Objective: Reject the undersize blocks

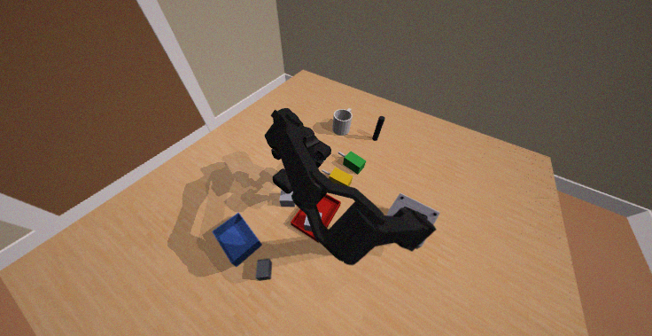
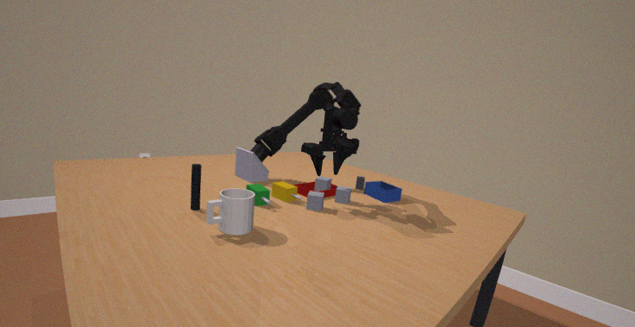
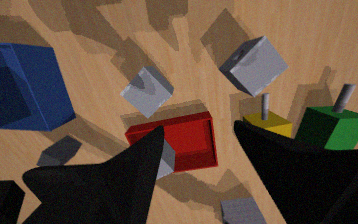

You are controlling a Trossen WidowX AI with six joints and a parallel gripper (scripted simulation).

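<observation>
Exterior view: gripper (image 2: 327,174) (image 3: 198,127) fingers apart above red tray (image 1: 337,205) (image 2: 304,190) (image 3: 214,145) w/ 1 steel blk (image 1: 307,221) (image 2: 323,184) (image 3: 167,161).

Robot arm (image 1: 351,238) (image 2: 291,122): matte black | angular links | end effector (image 1: 298,167) (image 2: 327,174) (image 3: 198,127): black, tapered fingers

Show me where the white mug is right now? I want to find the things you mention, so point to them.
In the exterior view, the mug (image 1: 342,123) (image 2: 236,213) stands left of centre, just right of the upright black cylinder (image 1: 378,128) (image 2: 195,187).
</observation>
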